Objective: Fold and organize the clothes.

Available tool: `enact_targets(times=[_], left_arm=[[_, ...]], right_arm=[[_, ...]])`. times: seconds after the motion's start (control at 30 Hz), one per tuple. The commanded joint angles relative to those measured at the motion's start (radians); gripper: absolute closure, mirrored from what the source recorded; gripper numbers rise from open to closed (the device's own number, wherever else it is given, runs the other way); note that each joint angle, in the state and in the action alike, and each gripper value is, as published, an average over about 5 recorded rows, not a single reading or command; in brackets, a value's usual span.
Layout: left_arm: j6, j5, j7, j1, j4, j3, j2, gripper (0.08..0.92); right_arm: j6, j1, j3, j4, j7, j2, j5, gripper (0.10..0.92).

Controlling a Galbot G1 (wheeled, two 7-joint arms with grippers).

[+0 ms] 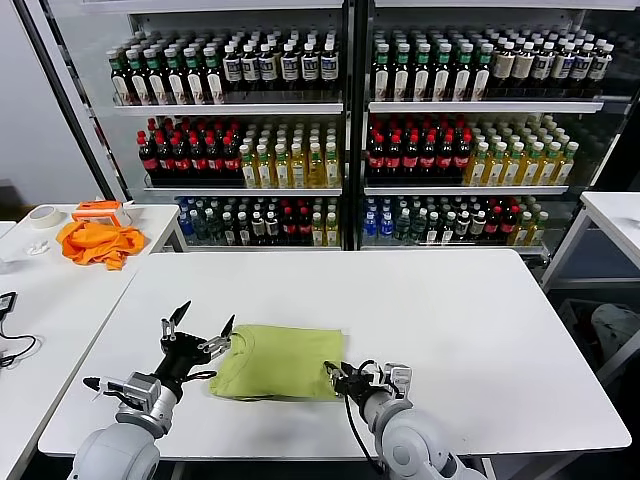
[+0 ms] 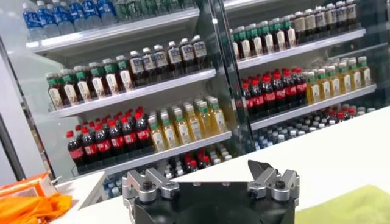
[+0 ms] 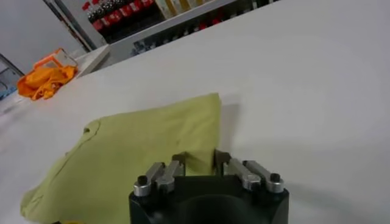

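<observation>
The lime yellow-green T-shirt (image 1: 280, 362) lies folded into a small rectangle on the white table (image 1: 450, 320), near its front edge. My right gripper (image 1: 337, 377) is low at the shirt's near right corner. In the right wrist view (image 3: 198, 159) its fingers are closed partway, with the corner of the shirt (image 3: 134, 152) between them. My left gripper (image 1: 203, 322) is open and empty, raised well above the table just off the shirt's left edge. In the left wrist view (image 2: 207, 176) it points toward the shelves, with a strip of the shirt (image 2: 353, 207) beside it.
An orange cloth (image 1: 98, 243), an orange-and-white box (image 1: 97, 211) and a tape roll (image 1: 43, 216) lie on a side table at the left. Drink shelves (image 1: 340, 130) stand behind the table. Another white table (image 1: 615, 215) is at the right.
</observation>
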Motion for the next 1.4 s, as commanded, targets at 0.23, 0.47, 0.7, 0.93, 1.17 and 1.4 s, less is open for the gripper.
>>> enact_targets(times=[0.23,0.47,0.7,0.93,1.17,1.4], left_arm=[[0.004,0.001,0.001,0.001,0.012,-0.002,-0.002,0.177],[-0.029,0.006,0.001,-0.002,0.025,0.002,0.002,0.177],[-0.033,0.016,0.003,-0.015,0.040,0.020,-0.011,0.177],[-0.040,0.027,0.004,-0.012,0.048,0.030,-0.011,0.177],[-0.039,0.025,0.002,-0.028,0.060,0.041,0.005,0.177],[-0.035,0.014,0.004,-0.052,0.043,0.062,0.008,0.177]], right_arm=[[0.024,0.025,0.041,0.041,0.017,0.014,0.033,0.871],[-0.008,0.005,0.158,0.174,-0.005,-0.095,-0.036,0.917],[-0.009,-0.098,0.262,0.212,-0.042,-0.189,-0.086,0.917],[-0.010,-0.071,0.309,0.094,-0.185,-0.212,-0.125,0.917],[-0.009,-0.002,0.319,-0.052,-0.316,-0.201,-0.243,0.904],[-0.004,-0.107,0.441,0.037,-0.361,-0.164,-0.443,0.721]])
